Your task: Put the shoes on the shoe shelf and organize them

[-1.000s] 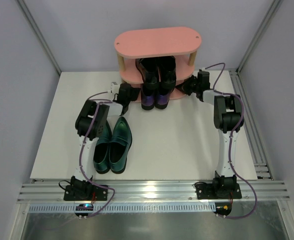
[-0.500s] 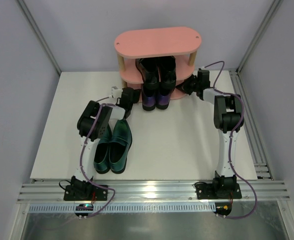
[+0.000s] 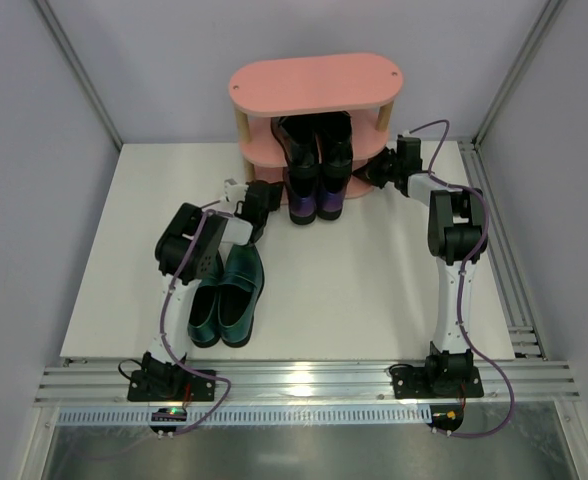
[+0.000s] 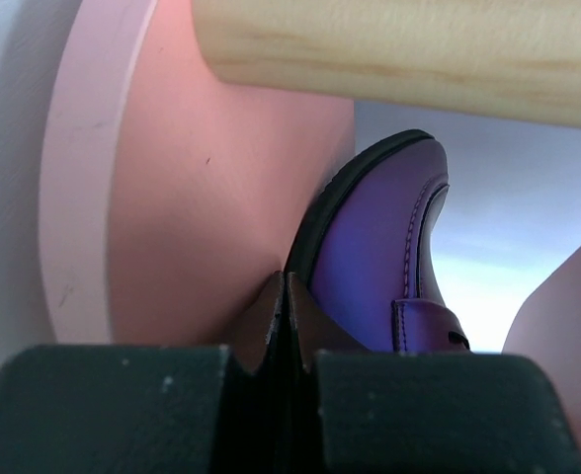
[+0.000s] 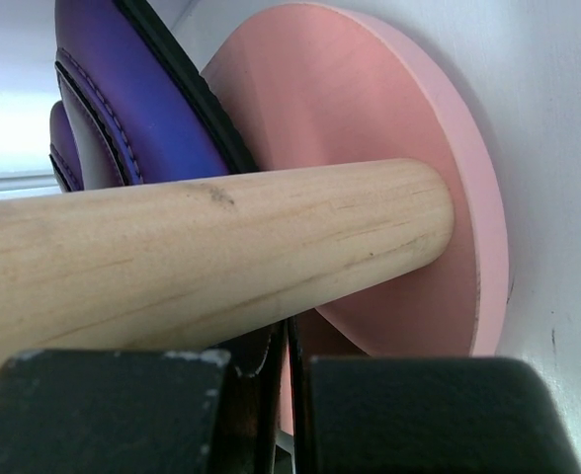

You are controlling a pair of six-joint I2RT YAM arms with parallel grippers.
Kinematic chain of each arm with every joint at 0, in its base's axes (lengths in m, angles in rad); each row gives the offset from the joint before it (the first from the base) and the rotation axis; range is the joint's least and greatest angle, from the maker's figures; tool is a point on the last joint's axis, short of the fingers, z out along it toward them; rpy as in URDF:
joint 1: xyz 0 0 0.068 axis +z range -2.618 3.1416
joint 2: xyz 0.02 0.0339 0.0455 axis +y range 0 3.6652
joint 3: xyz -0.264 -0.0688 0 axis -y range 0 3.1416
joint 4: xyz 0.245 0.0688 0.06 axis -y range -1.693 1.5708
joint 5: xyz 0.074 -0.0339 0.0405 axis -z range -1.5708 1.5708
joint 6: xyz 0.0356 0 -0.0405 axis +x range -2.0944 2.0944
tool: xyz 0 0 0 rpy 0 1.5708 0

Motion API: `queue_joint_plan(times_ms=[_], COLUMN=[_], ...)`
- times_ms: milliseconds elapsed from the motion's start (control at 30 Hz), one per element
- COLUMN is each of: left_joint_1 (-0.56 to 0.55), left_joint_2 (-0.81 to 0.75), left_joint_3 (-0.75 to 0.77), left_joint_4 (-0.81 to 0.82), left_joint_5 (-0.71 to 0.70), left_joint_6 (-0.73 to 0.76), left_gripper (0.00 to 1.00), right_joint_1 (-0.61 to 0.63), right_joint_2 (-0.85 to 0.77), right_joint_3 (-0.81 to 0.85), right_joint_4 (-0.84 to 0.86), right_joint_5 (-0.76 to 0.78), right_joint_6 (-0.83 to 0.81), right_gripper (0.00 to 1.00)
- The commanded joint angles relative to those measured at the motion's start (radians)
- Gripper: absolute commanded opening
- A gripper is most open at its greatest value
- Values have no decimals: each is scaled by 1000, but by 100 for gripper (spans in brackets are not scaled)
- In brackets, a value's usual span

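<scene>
Both pinched closed: left claw (image 3: 275, 192) has edged toward purple shoes (image 3: 312, 203), right claw (image 3: 367, 178) unmoved.

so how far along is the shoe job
Done: the black pair sits on the middle tier of the shelf. In hand: the purple pair is on the bottom tier, sticking out in front, with the left pincer and right pincer shut at either side. Left: the green pair, on the table.

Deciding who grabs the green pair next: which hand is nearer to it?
Left. The left hand is just past the toes of the green pair, at the left end of the shelf; the right hand is at its right end, beyond the purple shoes.
</scene>
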Motion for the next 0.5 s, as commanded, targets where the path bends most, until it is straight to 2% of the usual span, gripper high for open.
queue_joint_plan(times_ms=[0,267,467], left_joint_1=[-106,-66,33], left_joint_2=[-36,-57,-79], left_joint_3=[-46,-67,-35], left_joint_4=[0,-2,-22], left_joint_5=[149,160,229], left_joint_6=[5,47,117], left_gripper=[0,0,0], right_joint_1=[40,36,7], right_joint_2=[8,-41,-132], right_joint_3=[37,-7,-113], right_joint_4=[27,42,116], right_joint_5=[-122,-81,-4], right_joint_6=[-2,10,70], right_gripper=[4,4,4])
